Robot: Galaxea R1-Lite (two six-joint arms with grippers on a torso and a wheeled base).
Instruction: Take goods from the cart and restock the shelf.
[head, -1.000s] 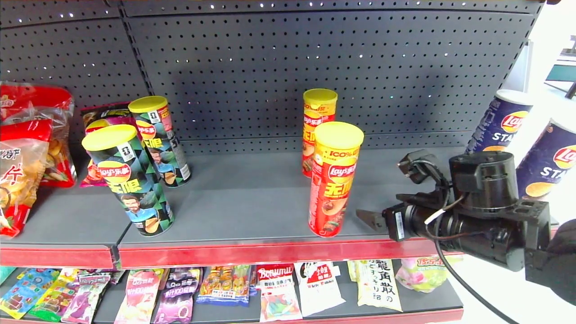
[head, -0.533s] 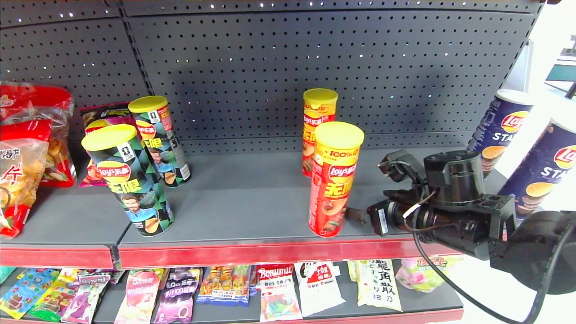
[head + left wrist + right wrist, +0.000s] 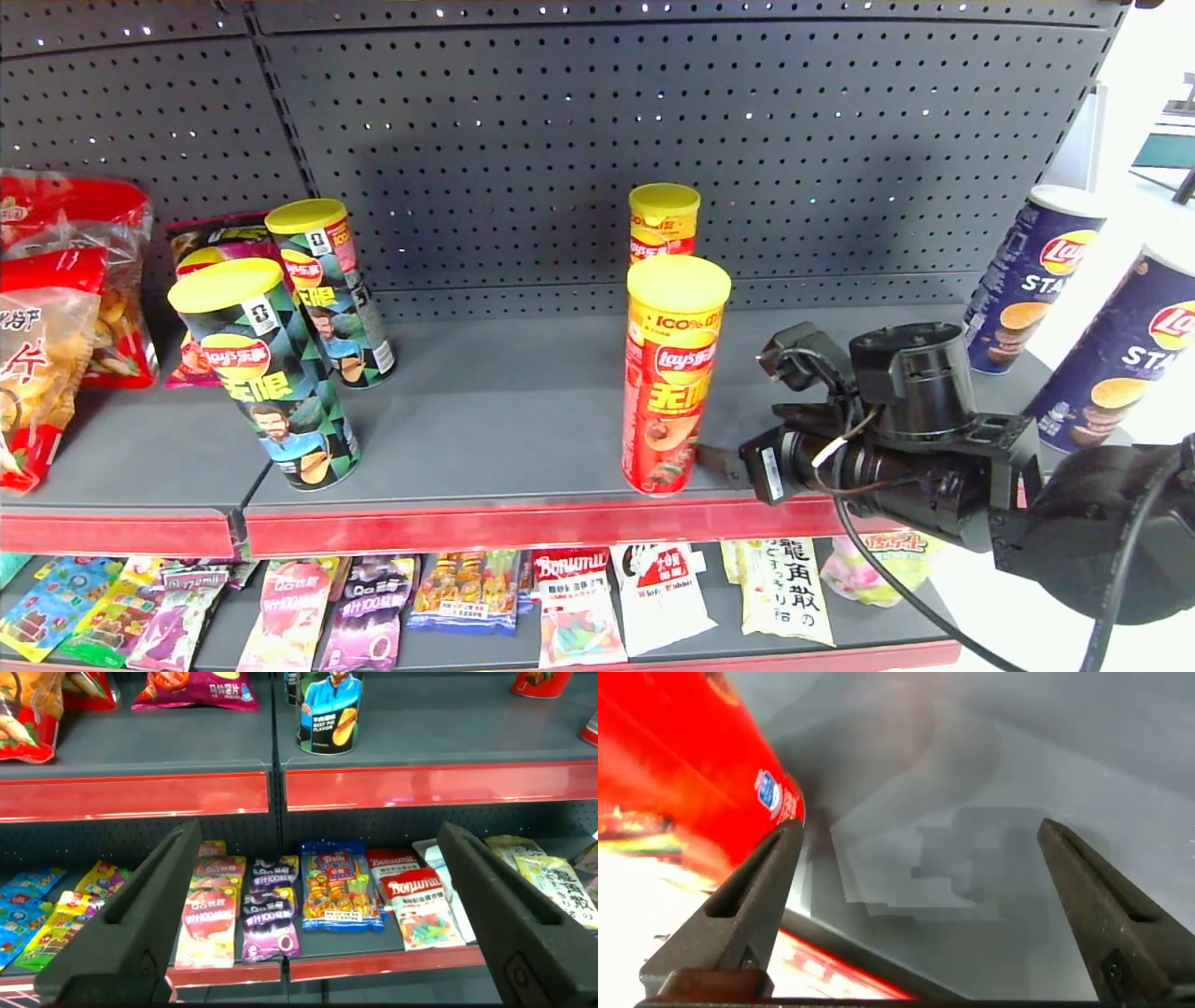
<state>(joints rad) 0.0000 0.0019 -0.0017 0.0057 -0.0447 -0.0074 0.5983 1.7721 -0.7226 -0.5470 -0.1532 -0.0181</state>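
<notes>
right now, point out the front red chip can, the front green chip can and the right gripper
front red chip can (image 3: 672, 373), head view, mid label
front green chip can (image 3: 269, 385), head view, mid label
right gripper (image 3: 920, 831), right wrist view, midway between fingertips

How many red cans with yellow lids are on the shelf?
2. The front red can stands at the shelf edge beside the right gripper; the rear red can behind it, by the pegboard.

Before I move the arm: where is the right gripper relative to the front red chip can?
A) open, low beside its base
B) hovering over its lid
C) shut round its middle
A: the right gripper is open, and the red chip can stands just off to its side at base height.
</notes>
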